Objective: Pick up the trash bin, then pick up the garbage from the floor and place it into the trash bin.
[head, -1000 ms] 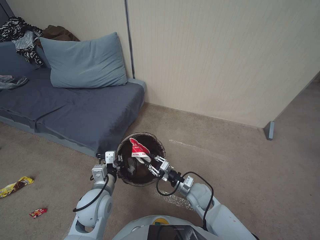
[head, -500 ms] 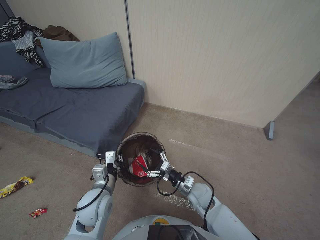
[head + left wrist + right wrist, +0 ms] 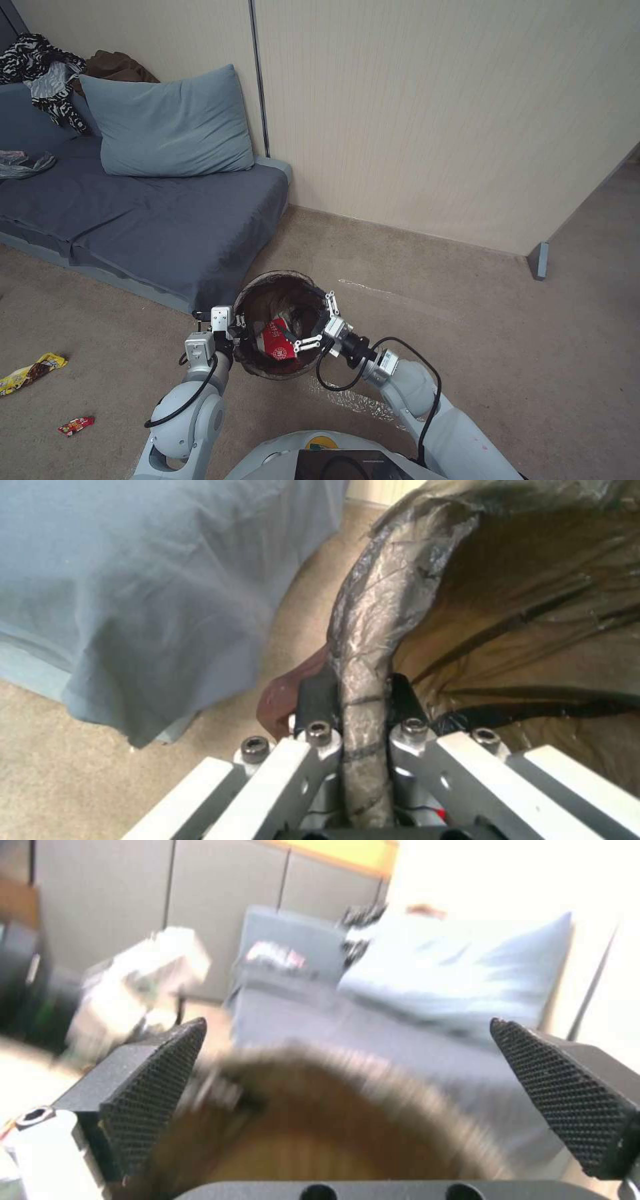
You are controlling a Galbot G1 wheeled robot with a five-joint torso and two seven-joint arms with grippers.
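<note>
The left gripper [image 3: 353, 705] is pinching the bin's [image 3: 283, 320] bag-covered rim on the side nearest the robot's left arm, one finger [image 3: 315, 700] outside and one inside the liner, holding the bin on the carpet just in front of the sofa's [image 3: 167, 227] corner. The right gripper [image 3: 313, 320] is hanging over the bin's right rim with its fingers spread wide and gripping nothing; in the right wrist view the two textured pads [image 3: 150, 1090] are standing far apart above the bin's brown mouth.

The bin is looking round, with a dark brown-black liner folded over its edge. One red-and-white cup [image 3: 275, 340] is lying crumpled inside it. Two wrappers are lying on the carpet well left of the bin: one yellow [image 3: 30, 372] and one red [image 3: 75, 425].
</note>
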